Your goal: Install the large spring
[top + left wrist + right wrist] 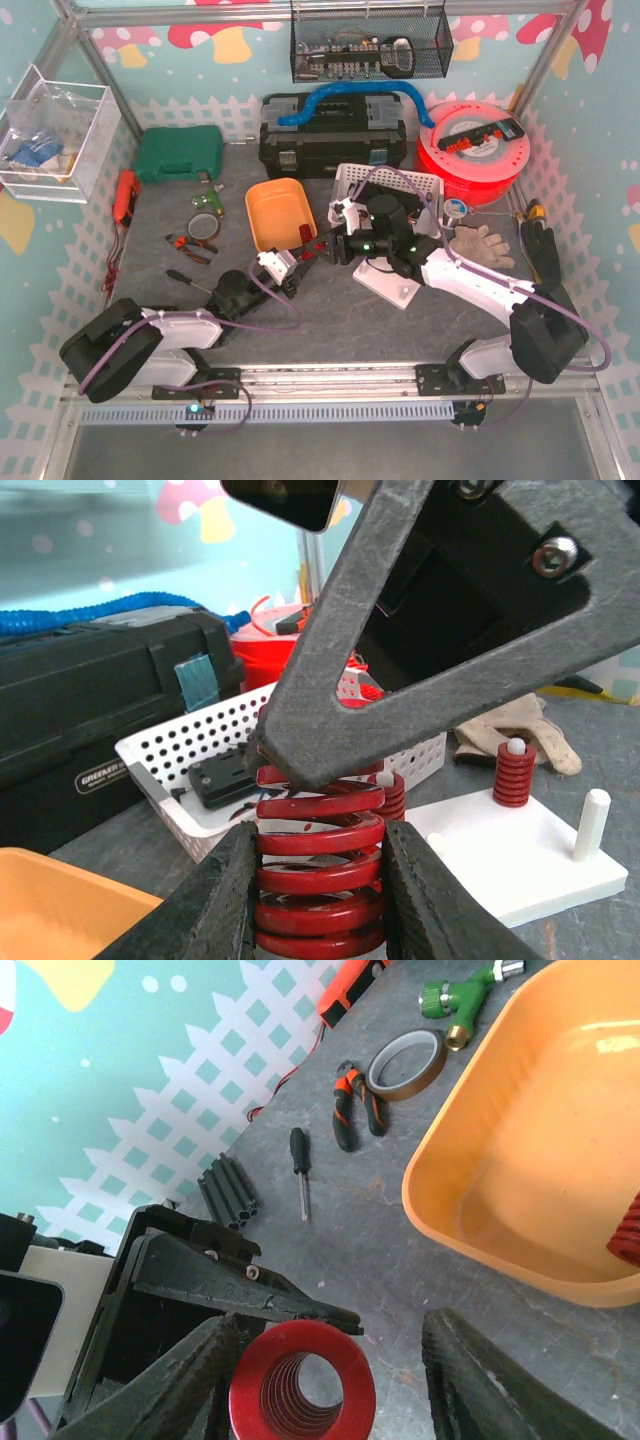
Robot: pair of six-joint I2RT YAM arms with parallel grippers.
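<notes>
**A:** Top view?
**B:** Left claw (308,256) and right claw (332,246) meet tip to tip. The large spring (318,245) barely shows between them. The orange plastic tray (275,205) is just beside the tips.

**A:** Left wrist?
**B:** Left claw (320,910) is clenched on the large spring (320,835), a red flat-wire coil standing upright with a finger on each flank. One right claw finger (300,720) touches the top coil. Beyond the claw is a white base plate (500,865) with two small red springs (514,775) on pegs and one bare peg (595,825). A white perforated basket (170,755) holds one black part (222,775).

**A:** Right wrist?
**B:** Right claw (325,1390) is spread wide, looking down the large spring's (302,1385) bore. The coil touches one finger, with a gap to the other. The tray (540,1130) is ahead of the claw, with one red spring (628,1230) inside at the frame edge.
</notes>
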